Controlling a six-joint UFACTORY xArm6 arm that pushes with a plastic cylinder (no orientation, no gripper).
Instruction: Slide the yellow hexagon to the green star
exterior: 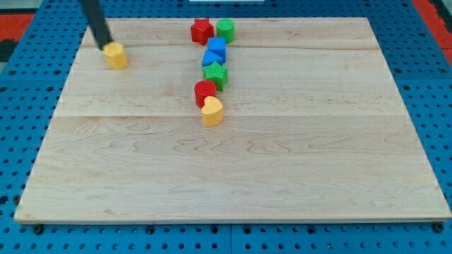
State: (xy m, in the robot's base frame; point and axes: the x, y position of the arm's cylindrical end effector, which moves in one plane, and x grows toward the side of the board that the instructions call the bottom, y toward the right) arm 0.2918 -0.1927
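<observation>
Wooden surface [233, 176] on blue pegboard [21, 141], wide bare lower half, my tip [105, 44] with no fingers touching yellow hexagon [116, 56] near the view's top-left edge, green star [215, 74] mid-column, well apart.

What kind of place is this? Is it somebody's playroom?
More likely a robot lab bench than a playroom. A wooden board sits on a blue panel full of holes, and my tip touches the yellow hexagon, far to the view's left of the green star.
</observation>
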